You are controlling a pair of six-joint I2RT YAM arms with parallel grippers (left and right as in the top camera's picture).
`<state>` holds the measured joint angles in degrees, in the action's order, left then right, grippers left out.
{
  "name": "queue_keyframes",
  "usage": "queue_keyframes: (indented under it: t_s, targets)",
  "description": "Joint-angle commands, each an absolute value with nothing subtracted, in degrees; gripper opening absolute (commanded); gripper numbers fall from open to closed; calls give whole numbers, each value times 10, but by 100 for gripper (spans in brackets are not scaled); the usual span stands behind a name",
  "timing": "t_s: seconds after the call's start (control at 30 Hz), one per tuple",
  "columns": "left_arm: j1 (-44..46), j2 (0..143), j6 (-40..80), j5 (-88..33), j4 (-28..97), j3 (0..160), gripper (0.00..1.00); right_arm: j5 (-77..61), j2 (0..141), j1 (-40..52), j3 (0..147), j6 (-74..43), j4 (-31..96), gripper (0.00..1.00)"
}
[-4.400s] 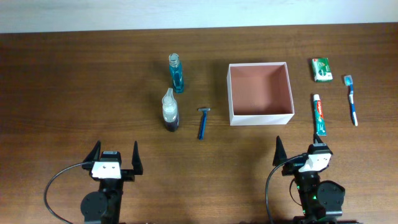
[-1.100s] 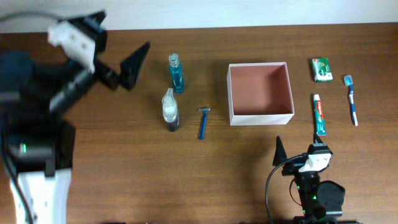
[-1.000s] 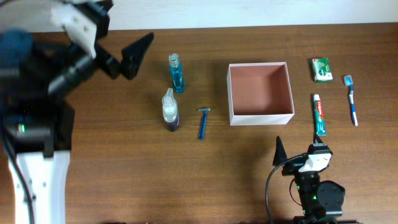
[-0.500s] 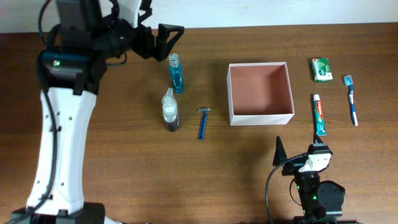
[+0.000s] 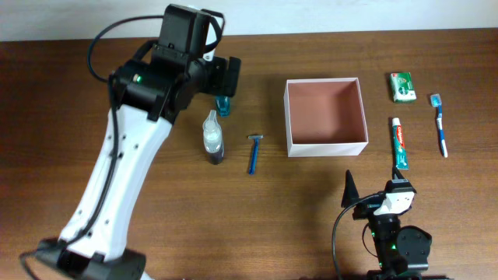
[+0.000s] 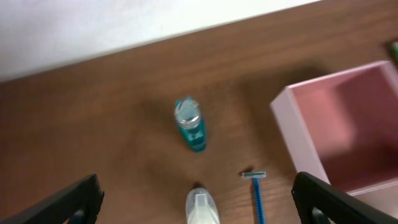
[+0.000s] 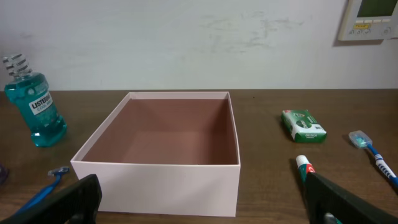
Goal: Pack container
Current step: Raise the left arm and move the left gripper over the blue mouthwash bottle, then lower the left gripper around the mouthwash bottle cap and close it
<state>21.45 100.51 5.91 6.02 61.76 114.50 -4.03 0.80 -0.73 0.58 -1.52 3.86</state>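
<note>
The container (image 5: 327, 148), a square white box with a pinkish-brown inside, sits empty right of centre; it shows in the left wrist view (image 6: 292, 137) and the right wrist view (image 7: 161, 183). My left gripper (image 5: 222, 82) is open and empty, raised over the blue mouthwash bottle (image 6: 189, 124), which it mostly hides in the overhead view. In its wrist view the open jaws (image 6: 199, 196) span the spray bottle (image 5: 212, 138) and blue razor (image 5: 254, 154). My right gripper (image 5: 377, 187) rests open and empty in front of the container (image 7: 202, 199).
Right of the container lie a toothpaste tube (image 5: 399, 142), a blue toothbrush (image 5: 440, 124) and a small green box (image 5: 402, 86). The long white left arm stretches from the front left to the far middle. A white wall borders the table's far edge.
My left arm has lifted from its rest at the front left and swung far and right, ending above the blue bottle. The right arm and all objects have not moved.
</note>
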Motion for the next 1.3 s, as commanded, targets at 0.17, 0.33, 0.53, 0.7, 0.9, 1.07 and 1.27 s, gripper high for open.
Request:
queue_keyframes:
  t_s: [0.17,0.33,0.53,0.7,0.9,1.07,1.27]
  targets:
    - [136,1090,137,-100,649,1155,100,-36,3,-4,3,-17,42,99]
    - [141,1115,137,-31,710,1154,99,-36,3,-4,3,-17,42,99]
    - [145,1161,136,-54,736,1154,99,-36,3,-4,3,-17,41,99]
    - [155,1162,119,-53,682,1173,99,-36,4,-4,3,-17,41,99]
    - [145,1168,119,-51,615,1247,100,-36,4,-4,3,-17,41,99]
    - [133,1204,116,-51,625,1324,99,-36,4,-4,3,-17,41,99]
    - [145,1262,57,-49,701,1351,99,-36,4,-4,3,-17,41,99]
